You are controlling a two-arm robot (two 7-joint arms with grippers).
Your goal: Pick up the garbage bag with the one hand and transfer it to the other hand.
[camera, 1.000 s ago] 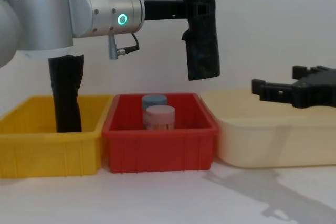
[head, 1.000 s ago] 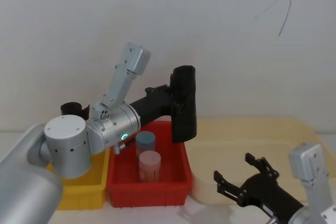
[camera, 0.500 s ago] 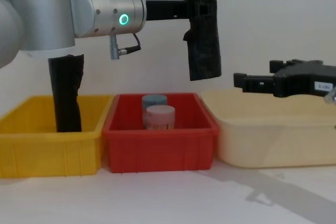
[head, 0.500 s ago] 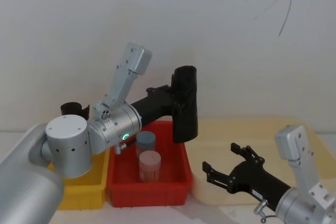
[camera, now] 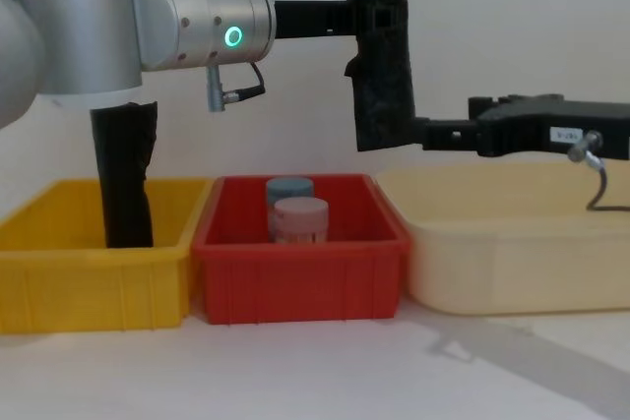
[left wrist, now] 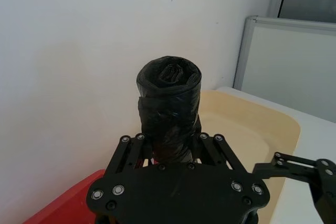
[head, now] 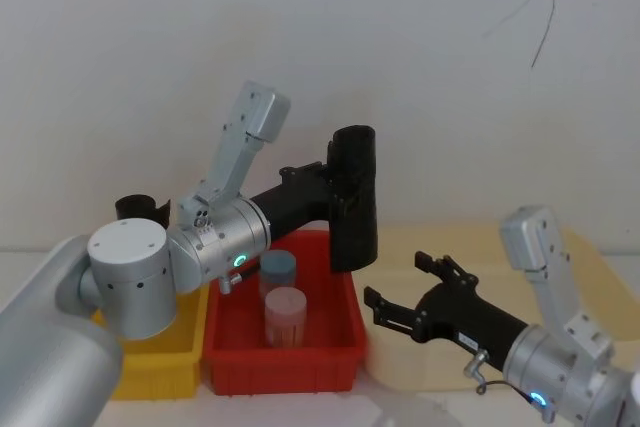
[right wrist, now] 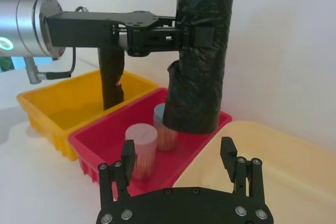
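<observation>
The garbage bag, a chunky matte black roll, hangs upright above the red bin's far right corner. My left gripper, on the green-ringed wrist, is shut on its upper half; in the chest view the garbage bag hangs from the left gripper. My right gripper, on the blue-ringed wrist, is open and reaches in from the right at the level of the bag's lower end. In the right wrist view the garbage bag stands a short way ahead of the right gripper, apart from its spread fingers. The left wrist view looks along the garbage bag.
Under the bag, a red bin holds two capped jars. A yellow bin to its left holds a slimmer black roll. A cream tray lies below the right arm. A white wall stands close behind.
My right gripper has risen and moved left over the cream tray, from well to the right to just beside the bag's lower end. The left arm and the bag have stayed still.
</observation>
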